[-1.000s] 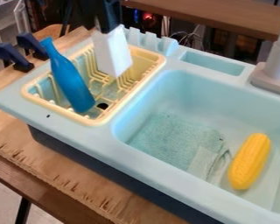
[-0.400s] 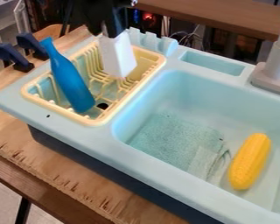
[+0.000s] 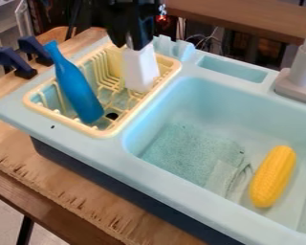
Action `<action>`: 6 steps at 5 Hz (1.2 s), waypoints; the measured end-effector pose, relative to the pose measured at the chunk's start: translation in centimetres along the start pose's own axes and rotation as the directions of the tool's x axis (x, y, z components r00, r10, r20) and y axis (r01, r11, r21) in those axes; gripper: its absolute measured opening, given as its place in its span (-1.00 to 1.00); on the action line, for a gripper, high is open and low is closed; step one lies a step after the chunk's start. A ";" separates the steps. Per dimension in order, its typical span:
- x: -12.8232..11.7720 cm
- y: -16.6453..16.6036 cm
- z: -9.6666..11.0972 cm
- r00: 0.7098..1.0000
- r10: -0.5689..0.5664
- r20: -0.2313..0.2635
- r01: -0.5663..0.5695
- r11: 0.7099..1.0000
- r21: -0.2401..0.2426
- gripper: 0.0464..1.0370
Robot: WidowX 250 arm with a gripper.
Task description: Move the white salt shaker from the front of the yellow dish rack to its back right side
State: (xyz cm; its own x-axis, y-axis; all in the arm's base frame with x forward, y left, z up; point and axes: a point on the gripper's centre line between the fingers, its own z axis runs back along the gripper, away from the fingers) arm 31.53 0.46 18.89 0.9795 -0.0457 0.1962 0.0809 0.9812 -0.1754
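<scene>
At the top of the view, my black gripper [image 3: 135, 44] hangs over the back of the yellow dish rack [image 3: 109, 131], shut on the upper end of a white block-like object [image 3: 140, 69]. The white object points downward, its lower end within the rack's outline near the right side. A blue bottle [image 3: 78, 88] leans in the left part of the rack, its neck toward the upper left, apart from the white object.
The light blue sink [image 3: 200, 88] holds a yellow corn cob [image 3: 273, 176] at its right and a greenish cloth [image 3: 192, 149] on its floor. A grey faucet [image 3: 301, 72] stands at the right edge. Dark blue clamps [image 3: 14, 62] sit at the upper left.
My gripper and the white object have moved to the right and slightly down in the view, toward the rack's right side. The bottle and corn cob have stayed in place.
</scene>
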 end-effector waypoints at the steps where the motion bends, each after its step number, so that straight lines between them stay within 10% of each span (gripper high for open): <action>1: 0.4 -0.3 -0.4 1.000 0.002 -0.011 -0.002 1.000 0.019 -0.05; 4: 1.3 1.1 -2.1 0.998 0.036 -0.050 -0.034 0.999 0.040 0.05; 6: 1.1 1.2 -0.2 0.998 0.064 -0.003 -0.064 0.997 0.035 0.95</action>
State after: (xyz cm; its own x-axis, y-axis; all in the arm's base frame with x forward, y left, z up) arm 32.79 1.58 18.66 0.9832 0.0170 0.1817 0.0114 0.9880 -0.1541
